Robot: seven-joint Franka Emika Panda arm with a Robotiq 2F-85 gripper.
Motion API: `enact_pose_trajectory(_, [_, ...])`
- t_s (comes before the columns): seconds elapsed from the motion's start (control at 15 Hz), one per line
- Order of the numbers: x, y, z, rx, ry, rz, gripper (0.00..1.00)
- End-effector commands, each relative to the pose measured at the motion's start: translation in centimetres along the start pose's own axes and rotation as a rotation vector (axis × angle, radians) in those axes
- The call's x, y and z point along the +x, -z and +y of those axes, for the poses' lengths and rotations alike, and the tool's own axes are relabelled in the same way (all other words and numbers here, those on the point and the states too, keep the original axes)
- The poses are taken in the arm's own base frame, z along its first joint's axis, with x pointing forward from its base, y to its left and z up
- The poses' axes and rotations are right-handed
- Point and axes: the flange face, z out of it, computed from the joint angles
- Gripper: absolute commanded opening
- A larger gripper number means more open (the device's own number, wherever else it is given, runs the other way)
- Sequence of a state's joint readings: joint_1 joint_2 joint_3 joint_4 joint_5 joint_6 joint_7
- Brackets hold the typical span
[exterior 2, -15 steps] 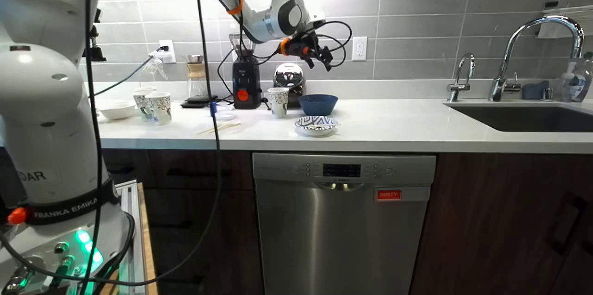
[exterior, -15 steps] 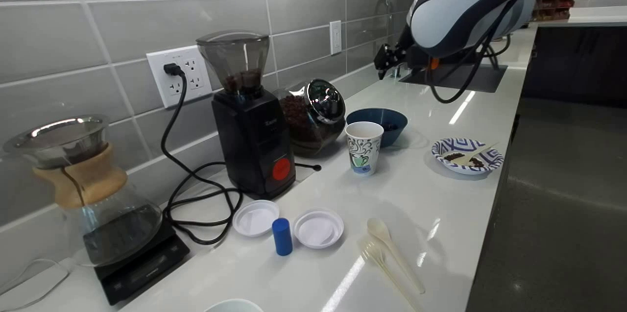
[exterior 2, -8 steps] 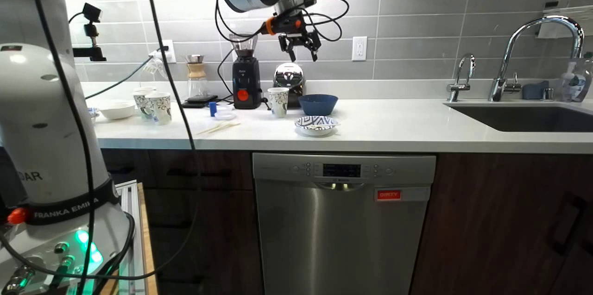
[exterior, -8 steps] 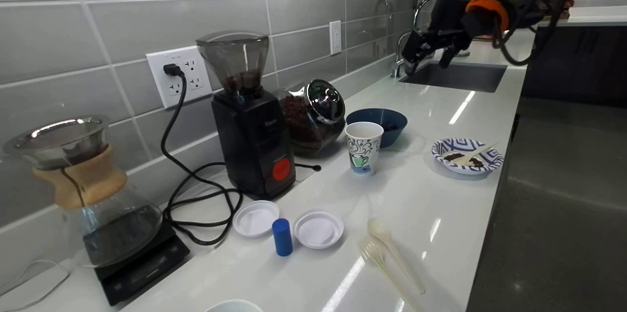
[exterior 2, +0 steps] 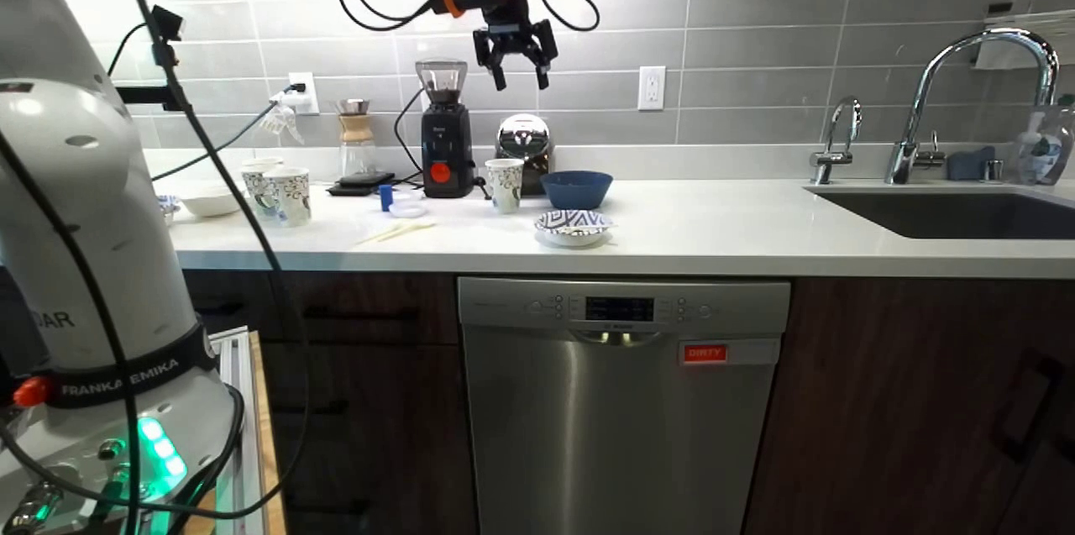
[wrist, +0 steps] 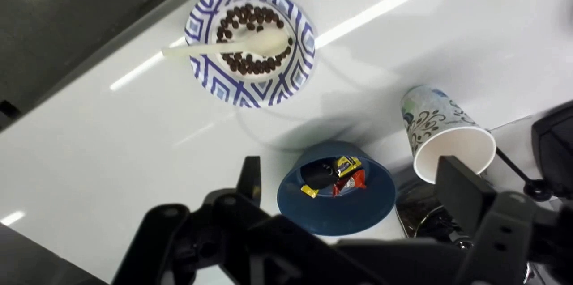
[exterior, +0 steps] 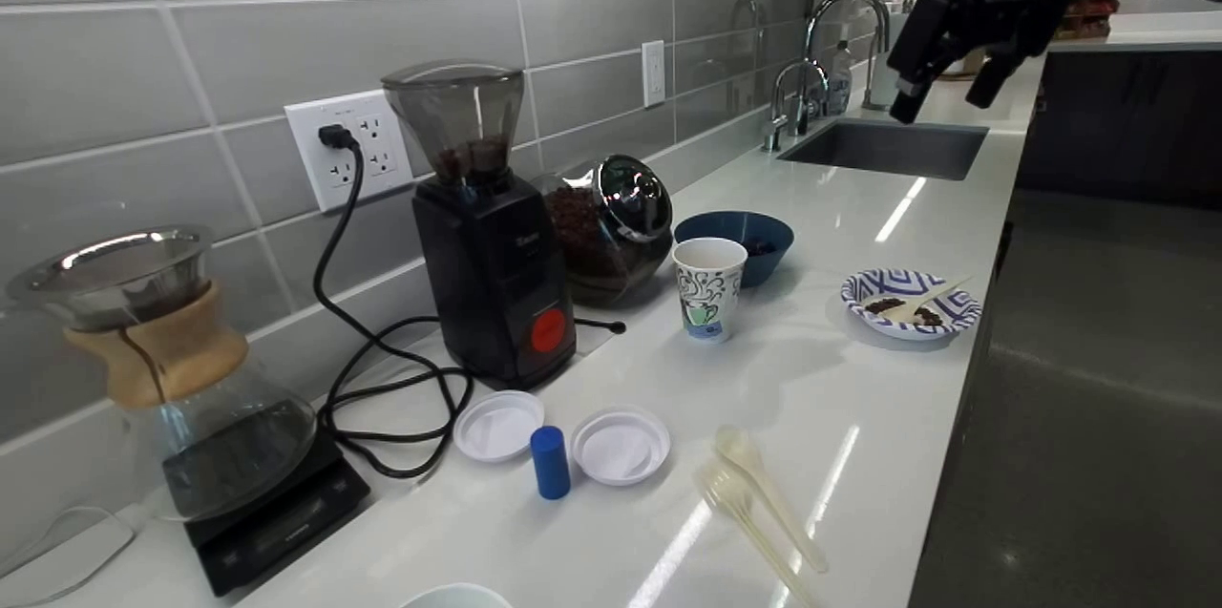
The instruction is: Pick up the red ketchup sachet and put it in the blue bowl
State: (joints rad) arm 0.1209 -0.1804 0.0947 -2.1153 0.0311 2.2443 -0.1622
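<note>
The dark blue bowl (wrist: 333, 215) stands on the counter beside the paper cup, in both exterior views (exterior: 764, 269) (exterior 2: 577, 191). In the wrist view a small red packet (wrist: 357, 180) with a pale round mark lies inside it, among yellow packets (wrist: 347, 166) and a black item (wrist: 318, 175). The red packet looks like the ketchup sachet; its lettering is too small to read. No red sachet shows outside the bowl. My gripper (wrist: 350, 159) is open and empty, pointing down, high above the counter, in both exterior views (exterior: 941, 109) (exterior 2: 521, 87).
A paper cup (wrist: 421, 117) stands close beside the bowl. A patterned dish (wrist: 304, 48) with beans and a spoon sits near the counter's front edge. A glass jar (exterior: 597, 236) and a black grinder (exterior: 492, 274) stand by the wall. A sink (exterior 2: 991, 212) lies farther along.
My gripper has risen and moved away from the wall. It has turned from slanting to pointing straight down. The bowl, cup and dish have not moved.
</note>
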Motion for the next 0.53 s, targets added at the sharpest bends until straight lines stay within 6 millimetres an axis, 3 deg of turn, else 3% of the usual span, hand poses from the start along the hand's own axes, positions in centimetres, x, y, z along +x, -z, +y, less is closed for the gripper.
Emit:
enact_pose_trajectory(0.0, [-2.45, 2.20, 0.35, 0.009, -0.150, -0.078, 1.00])
enact_pose_trajectory(0.13, [-2.40, 2.30, 1.13, -0.005, -0.248, -0.139, 1.00])
enact_pose_trajectory(0.2, [-2.17, 2.13, 0.55, 0.000, -0.164, -0.100, 1.00])
enact_pose_trajectory(0.47, [-2.49, 2.00, 1.10, -0.003, -0.227, -0.126, 1.00])
